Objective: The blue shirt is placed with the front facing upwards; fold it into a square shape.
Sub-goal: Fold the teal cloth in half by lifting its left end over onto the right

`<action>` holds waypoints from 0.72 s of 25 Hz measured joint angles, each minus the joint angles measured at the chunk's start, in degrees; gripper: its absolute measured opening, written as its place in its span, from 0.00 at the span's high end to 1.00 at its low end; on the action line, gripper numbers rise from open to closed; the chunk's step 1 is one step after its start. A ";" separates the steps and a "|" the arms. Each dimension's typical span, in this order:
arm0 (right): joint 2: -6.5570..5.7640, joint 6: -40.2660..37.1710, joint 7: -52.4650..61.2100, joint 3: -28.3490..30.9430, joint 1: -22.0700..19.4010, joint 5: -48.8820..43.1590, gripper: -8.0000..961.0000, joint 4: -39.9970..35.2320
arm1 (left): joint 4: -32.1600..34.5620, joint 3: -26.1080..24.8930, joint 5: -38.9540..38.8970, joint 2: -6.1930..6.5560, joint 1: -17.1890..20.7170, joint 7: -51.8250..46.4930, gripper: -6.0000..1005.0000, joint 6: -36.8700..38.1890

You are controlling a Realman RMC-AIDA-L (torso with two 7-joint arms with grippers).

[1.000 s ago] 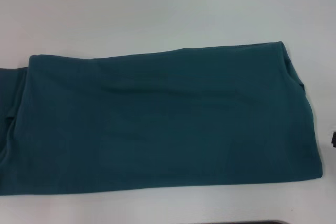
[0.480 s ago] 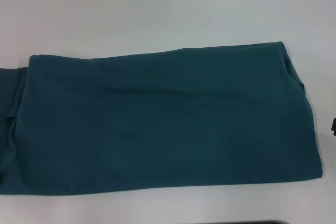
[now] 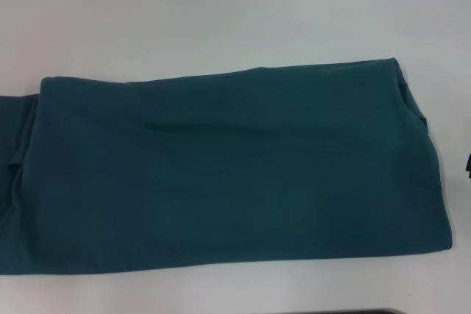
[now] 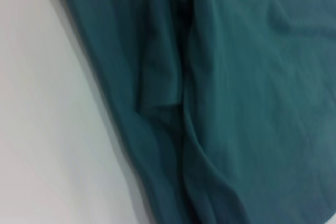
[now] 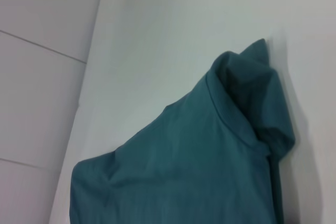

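Note:
The blue shirt (image 3: 228, 170) lies flat on the white table (image 3: 221, 12) as a long band running left to right, plain teal side up. No lettering shows. Its left end runs out of the head view; its right end (image 3: 412, 101) is a stack of folded layers. The left wrist view shows the shirt (image 4: 241, 93) close up, with a loose fold along one edge next to bare table. The right wrist view shows one end of the shirt (image 5: 210, 150) with a hemmed flap. Neither gripper's fingers show in any view.
A small dark sliver (image 3: 468, 165), apparently part of my right arm, shows at the right edge of the head view beside the shirt. A dark strip (image 3: 360, 312) lies along the bottom edge. The right wrist view shows the table's edge and tiled floor (image 5: 37, 77) beyond.
The dark sliver at the right edge of the head view has moved away from me. The shirt has not moved.

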 joint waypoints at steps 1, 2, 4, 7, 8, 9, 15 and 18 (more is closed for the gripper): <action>-0.02 0.03 0.01 0.26 0.19 0.00 0.52 0.00 | -0.38 -0.13 -0.01 0.12 -0.17 -0.19 0.75 -0.09; -0.04 0.06 0.06 0.51 0.41 0.00 0.52 0.00 | -0.98 -0.27 -0.11 0.18 -0.33 -0.45 0.75 -0.27; -0.05 0.07 0.27 0.80 0.89 0.00 0.52 0.00 | -2.79 -0.61 -0.39 0.19 -0.82 -0.97 0.75 -0.76; -0.06 0.10 0.43 0.97 1.51 0.00 0.52 0.00 | -4.17 -1.15 -0.51 0.13 -1.81 -1.66 0.75 -1.75; -0.06 0.11 0.44 1.02 1.72 0.00 0.52 0.00 | -4.27 -1.43 -0.56 0.13 -2.19 -1.79 0.75 -1.96; -0.07 0.11 0.44 1.16 1.96 0.01 0.52 0.00 | -4.38 -1.86 -0.63 0.10 -2.74 -1.90 0.75 -2.21; -0.07 0.38 0.38 1.87 3.49 0.07 0.52 0.00 | -4.53 -3.41 -3.88 -1.27 -6.19 -1.74 0.75 -2.69; -0.18 0.56 0.20 2.46 4.08 0.09 0.52 0.00 | -4.62 -3.01 -6.60 -2.49 -7.32 -1.51 0.75 -2.74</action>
